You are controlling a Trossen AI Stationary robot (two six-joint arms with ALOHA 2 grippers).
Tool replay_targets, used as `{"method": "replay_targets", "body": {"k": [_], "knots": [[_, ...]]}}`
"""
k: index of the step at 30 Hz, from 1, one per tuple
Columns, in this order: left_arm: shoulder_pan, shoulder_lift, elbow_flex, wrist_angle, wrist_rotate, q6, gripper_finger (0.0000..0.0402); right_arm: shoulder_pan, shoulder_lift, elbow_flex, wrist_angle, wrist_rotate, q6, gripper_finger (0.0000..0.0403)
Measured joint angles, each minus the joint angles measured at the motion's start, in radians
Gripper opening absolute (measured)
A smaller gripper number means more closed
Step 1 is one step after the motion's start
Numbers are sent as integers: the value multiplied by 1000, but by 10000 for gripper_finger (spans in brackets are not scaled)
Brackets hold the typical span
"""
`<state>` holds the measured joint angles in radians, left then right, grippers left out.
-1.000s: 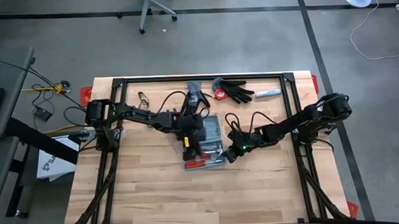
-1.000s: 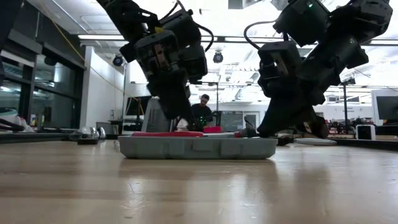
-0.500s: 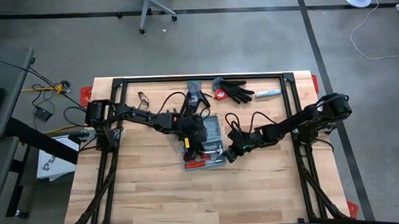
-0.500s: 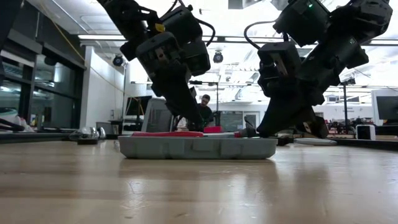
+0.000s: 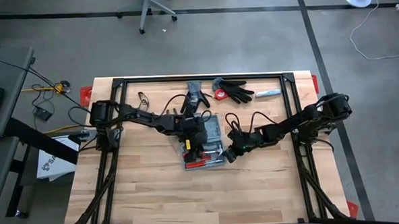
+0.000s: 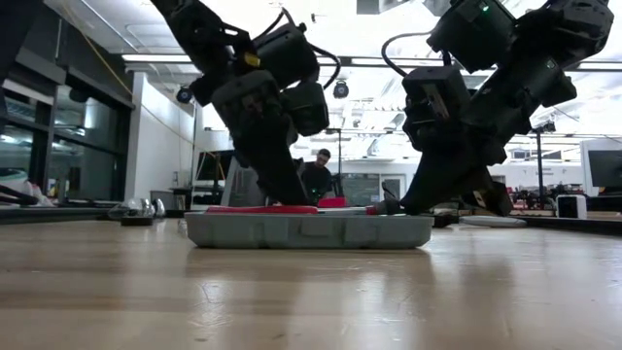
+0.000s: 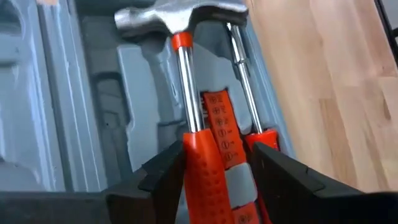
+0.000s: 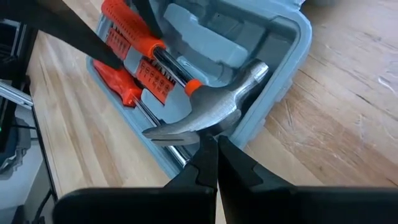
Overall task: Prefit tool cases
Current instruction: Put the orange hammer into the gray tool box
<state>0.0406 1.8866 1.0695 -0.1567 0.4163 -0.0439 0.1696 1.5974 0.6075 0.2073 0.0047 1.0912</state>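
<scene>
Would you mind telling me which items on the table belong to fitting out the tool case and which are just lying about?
Part of the job:
- tool case, open on the table
- hammer with red handle, lying in the case
- red-handled screwdriver beside it
- left gripper, fingers open astride the hammer handle
- right gripper, shut, at the hammer head

Lying about:
- black gloves

My case (image 7: 74, 112) is matt grey-blue moulded plastic. The hammer (image 7: 186, 93) has a glossy polished metal head and shaft, with a ribbed orange-red rubbery handle. The table (image 7: 336, 93) is smooth pale wood.
</scene>
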Motion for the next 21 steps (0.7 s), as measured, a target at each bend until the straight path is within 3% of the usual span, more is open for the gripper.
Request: {"method": "replay_targets", "body": {"k": [6,12,21], "knots": [[0,20,0,4,5,-7,153,0,0,0,0,4,-17,0],[0,25,0,-7,-36,-38,67,0,0,0,-1,6,-18,0],[-5,12,0,-10,-93,-60,65,0,0,0,-2,16,-18,0]]}}
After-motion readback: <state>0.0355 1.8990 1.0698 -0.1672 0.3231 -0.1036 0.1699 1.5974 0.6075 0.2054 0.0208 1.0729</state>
